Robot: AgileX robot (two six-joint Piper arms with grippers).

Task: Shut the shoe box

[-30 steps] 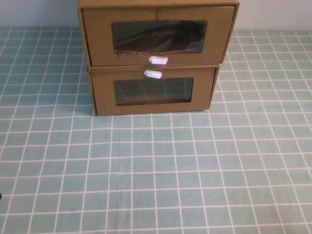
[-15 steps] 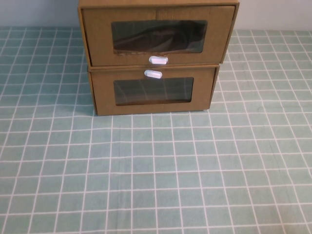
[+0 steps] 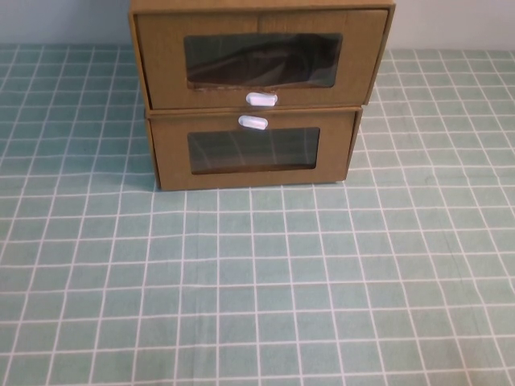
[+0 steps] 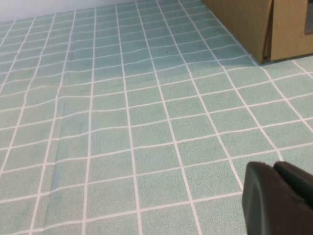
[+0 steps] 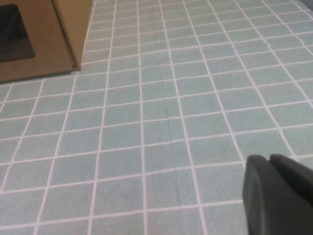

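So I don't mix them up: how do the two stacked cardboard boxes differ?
The shoe box sits on top; the lower box rests on the checked cloth. The shoe box's white tab lies below its window, the lower box's tab above. Something dark shows inside the shoe box only. Both are brown, windowed. The left hand and right hand stay well short of both.
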